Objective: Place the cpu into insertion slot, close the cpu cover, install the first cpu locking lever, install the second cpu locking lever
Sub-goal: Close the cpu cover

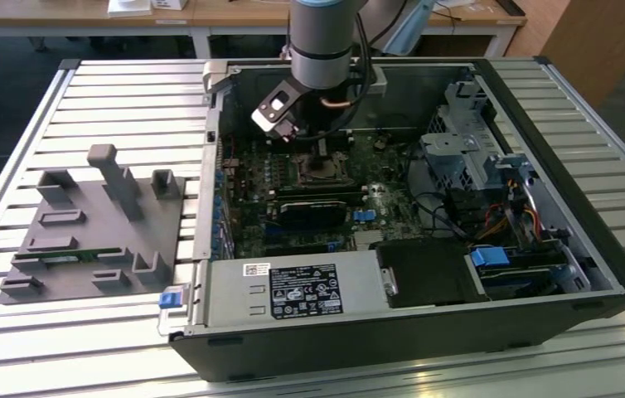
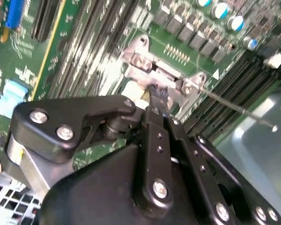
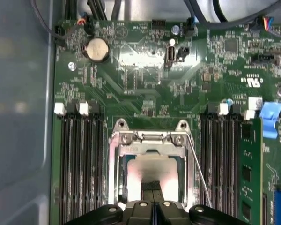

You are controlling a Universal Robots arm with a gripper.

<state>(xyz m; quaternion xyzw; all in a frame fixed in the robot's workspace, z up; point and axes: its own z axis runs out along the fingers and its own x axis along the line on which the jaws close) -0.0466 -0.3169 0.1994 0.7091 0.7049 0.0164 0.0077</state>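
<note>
Slatted metal table (image 1: 124,91) carries an open computer case (image 1: 401,340); inside, the gripper (image 3: 152,186), jaws clenched together empty, touches the cpu (image 3: 152,165), which lies in the insertion slot (image 1: 318,172) under the lowered cpu cover (image 3: 152,140).

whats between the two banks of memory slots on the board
The silver cpu cover, with the cpu showing through its window, and a thin locking lever running along one side of it. This shows in the first wrist view.

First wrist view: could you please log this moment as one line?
end effector: shut, above cpu | cpu cover: down over cpu | wire lever: looks unlatched
</note>
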